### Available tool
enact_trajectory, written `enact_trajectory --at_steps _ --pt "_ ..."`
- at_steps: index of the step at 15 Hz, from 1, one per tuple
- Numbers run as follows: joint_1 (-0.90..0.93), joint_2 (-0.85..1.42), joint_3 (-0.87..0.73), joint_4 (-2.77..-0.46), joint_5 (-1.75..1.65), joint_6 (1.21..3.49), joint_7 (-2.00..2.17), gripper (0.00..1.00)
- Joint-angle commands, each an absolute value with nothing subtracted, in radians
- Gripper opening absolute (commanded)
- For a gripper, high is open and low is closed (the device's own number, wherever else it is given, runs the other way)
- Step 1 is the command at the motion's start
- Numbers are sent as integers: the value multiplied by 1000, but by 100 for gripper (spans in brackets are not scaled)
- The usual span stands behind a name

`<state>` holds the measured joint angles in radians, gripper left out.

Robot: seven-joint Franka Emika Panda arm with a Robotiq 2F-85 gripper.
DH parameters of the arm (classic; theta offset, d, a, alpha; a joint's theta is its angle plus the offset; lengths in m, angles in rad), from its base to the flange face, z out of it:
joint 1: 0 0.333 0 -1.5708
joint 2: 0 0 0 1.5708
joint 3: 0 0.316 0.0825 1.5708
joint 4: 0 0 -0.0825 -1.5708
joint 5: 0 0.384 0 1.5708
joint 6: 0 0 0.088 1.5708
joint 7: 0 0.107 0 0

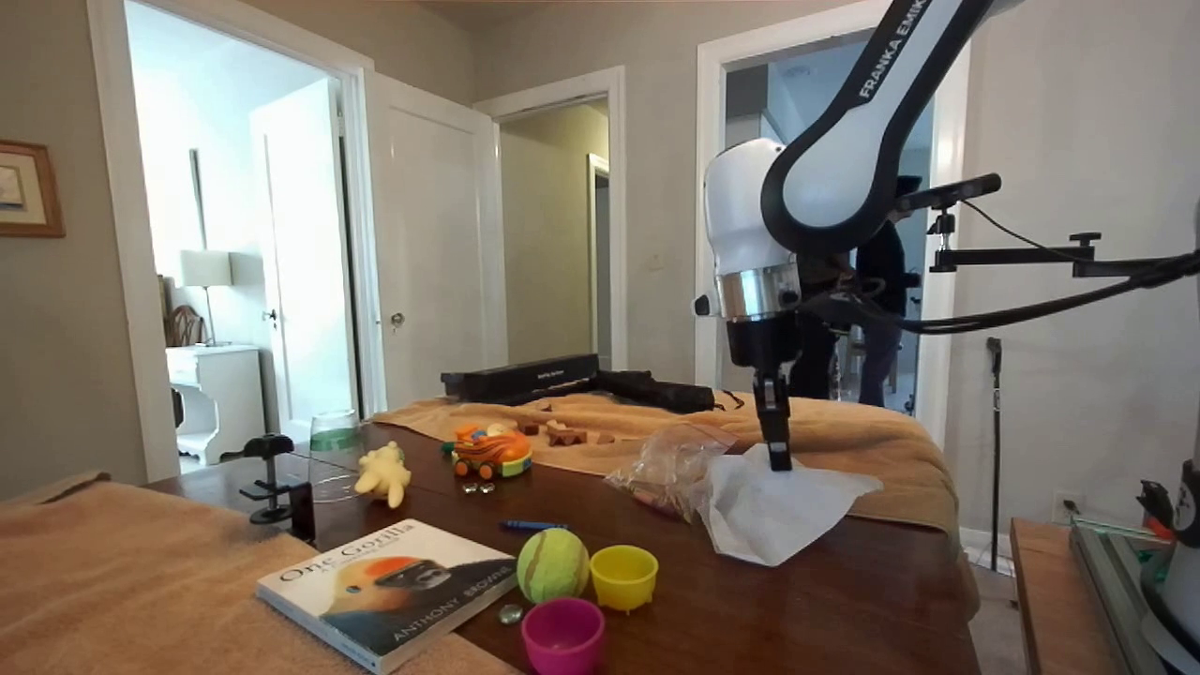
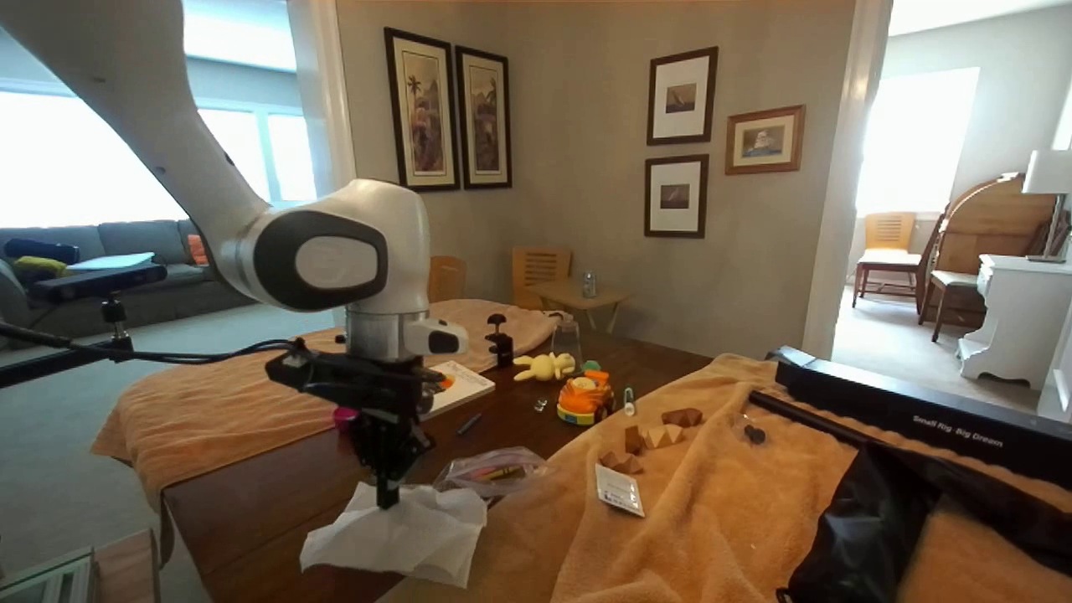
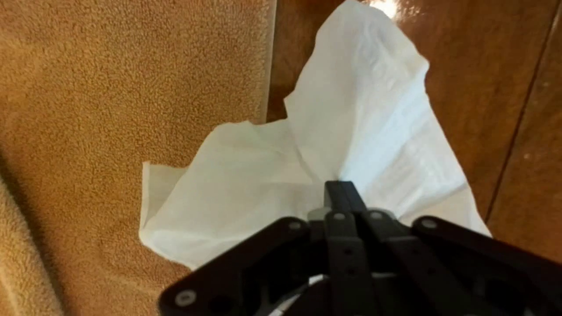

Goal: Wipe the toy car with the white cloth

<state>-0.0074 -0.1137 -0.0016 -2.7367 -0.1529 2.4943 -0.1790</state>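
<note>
The white cloth (image 1: 764, 516) lies crumpled on the dark table and the edge of the orange towel; it also shows in an exterior view (image 2: 410, 536) and in the wrist view (image 3: 246, 180). My gripper (image 3: 340, 186) points down with its fingertips together on the cloth, and folds run out from the tips. The gripper shows at the cloth's middle in both exterior views (image 1: 779, 461) (image 2: 388, 501). The orange toy car (image 1: 491, 453) with a yellow-green base stands upright on the table, well apart from the gripper; it also shows in an exterior view (image 2: 584, 400).
A clear plastic bag (image 1: 664, 461) lies beside the cloth, toward the car. A yellow plush toy (image 1: 383, 473), a glass (image 1: 335, 469), a book (image 1: 394, 591), a tennis ball (image 1: 553, 566) and cups (image 1: 624, 577) stand around. Wooden pieces (image 2: 662, 435) lie on the towel (image 2: 703, 502).
</note>
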Motion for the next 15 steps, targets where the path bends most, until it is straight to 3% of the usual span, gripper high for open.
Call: enact_trajectory --at_steps 1,8,15 --pt "35 -267 12 -2758 -103 2400 -227 0" --pt "61 -446 -11 -2725 -102 2383 -215 0" --pt "24 -339 -52 -2507 -153 2490 -248 0"
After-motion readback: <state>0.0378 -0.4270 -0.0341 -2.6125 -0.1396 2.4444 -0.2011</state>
